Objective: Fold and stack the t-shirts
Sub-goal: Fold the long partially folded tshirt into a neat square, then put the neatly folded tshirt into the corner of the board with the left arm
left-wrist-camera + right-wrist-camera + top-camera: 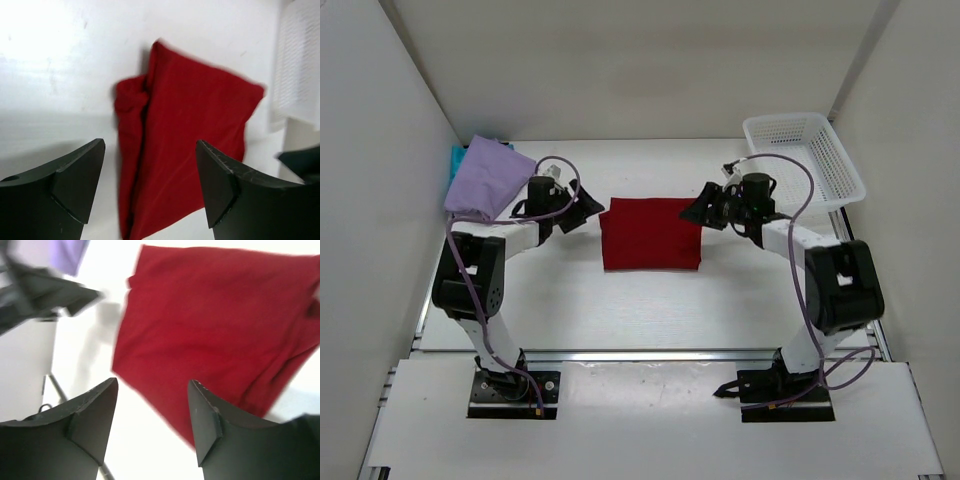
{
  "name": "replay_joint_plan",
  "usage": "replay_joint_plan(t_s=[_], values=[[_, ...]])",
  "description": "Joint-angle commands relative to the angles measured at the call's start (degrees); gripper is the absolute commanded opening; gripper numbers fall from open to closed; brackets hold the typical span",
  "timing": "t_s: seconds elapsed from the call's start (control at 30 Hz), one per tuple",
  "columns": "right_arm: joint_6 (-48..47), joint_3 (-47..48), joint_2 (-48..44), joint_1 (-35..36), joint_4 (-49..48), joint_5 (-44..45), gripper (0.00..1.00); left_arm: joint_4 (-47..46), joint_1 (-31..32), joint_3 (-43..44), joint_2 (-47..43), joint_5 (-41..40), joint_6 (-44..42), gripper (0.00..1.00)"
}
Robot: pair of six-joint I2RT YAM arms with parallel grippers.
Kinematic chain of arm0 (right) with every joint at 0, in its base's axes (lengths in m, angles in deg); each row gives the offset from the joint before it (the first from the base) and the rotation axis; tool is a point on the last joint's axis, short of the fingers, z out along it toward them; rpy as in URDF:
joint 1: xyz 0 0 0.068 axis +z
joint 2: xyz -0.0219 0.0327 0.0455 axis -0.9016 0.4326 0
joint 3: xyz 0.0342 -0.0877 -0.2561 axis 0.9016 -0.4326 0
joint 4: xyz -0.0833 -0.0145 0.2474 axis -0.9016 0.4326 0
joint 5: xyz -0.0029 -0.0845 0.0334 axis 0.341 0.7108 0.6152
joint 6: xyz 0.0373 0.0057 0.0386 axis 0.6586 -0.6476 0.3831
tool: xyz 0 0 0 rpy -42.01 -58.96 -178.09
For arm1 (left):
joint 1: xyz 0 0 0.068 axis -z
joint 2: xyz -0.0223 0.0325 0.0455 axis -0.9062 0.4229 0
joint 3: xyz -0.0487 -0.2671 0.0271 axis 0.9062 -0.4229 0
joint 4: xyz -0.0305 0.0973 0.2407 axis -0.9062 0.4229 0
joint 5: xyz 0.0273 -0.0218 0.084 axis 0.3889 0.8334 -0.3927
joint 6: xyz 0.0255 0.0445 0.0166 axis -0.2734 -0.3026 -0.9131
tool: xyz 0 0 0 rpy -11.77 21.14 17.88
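Hovering both arms at the deep red shirt (650, 233), one on each side. Left gripper (584, 207) sits at the shirt's left edge, right gripper (693, 209) at its right edge, both toward the far corners. Both are released: in each wrist view my two fingers stand well apart with nothing between them, only cloth and table below. From the top view the tips look to be at the cloth's left edge and over its right part; can't tell whether they touch it.

Red shirt lies folded into a rough rectangle, flat on the white table (620, 310), about mid-table between the arms. Left wrist view shows a lengthwise fold ridge along one side and a bunched bit near that corner, so the edges aren't quite square. Right wrist view is blurred; it shows a rumpled fold along one side of the shirt.

Lavender shirt (488, 180) is folded at the far left corner of the table, by the left wall. It lies on top of the teal shirt (457, 160), of which only a strip shows at the far-left edge. Red shirt is well apart from that pile, not on it.

White mesh basket (807, 158) sits at the far right corner, behind the right arm.
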Motion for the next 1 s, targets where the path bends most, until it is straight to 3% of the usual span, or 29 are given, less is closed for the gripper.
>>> replay_joint_plan(t_s=[0.0,0.17,0.33,0.43,0.5,0.57,0.63,0.7,0.8,0.97], values=[[2.3,-7.4,-7.7,0.5,-7.0,-0.1,0.57,9.4,1.4,-0.2,2.1,-0.8,-6.9,0.84],[3.1,-18.6,-16.5,0.2,-10.6,-1.0,0.58,12.4,5.7,1.8,6.9,2.0,-9.2,0.86],[3.6,-24.8,-22.3,-1.6,-12.2,-1.4,0.58,3.1,8.8,1.1,13.7,8.1,-4.4,0.85],[2.6,-25.3,-23.2,-2.4,-11.1,-2.1,0.58,-4.4,10.2,2.2,17.1,12.4,1.2,0.67],[2.6,-26.3,-23.0,-2.5,-11.0,-2.9,0.58,-5.9,11.3,6.5,18.7,13.0,3.8,0.39],[3.3,-27.4,-23.9,-2.9,-12.1,-3.3,0.58,-5.4,11.9,11.1,19.8,12.9,4.7,0.29],[3.5,-28.5,-25.1,-3.3,-11.7,-3.2,0.58,-3.2,12.4,19.3,21.5,12.1,5.4,0.07],[3.5,-30.0,-26.4,-3.8,-11.4,-3.3,0.58,0.0,12.5,26.1,22.8,11.6,4.8,0.00],[3.8,-31.9,-29.0,-5.8,-10.6,-3.7,0.58,4.9,10.9,36.5,24.5,12.8,4.4,0.00],[2.2,-32.8,-30.9,-7.7,-7.9,-4.3,0.58,9.3,1.7,48.4,25.2,16.6,6.1,0.00]])
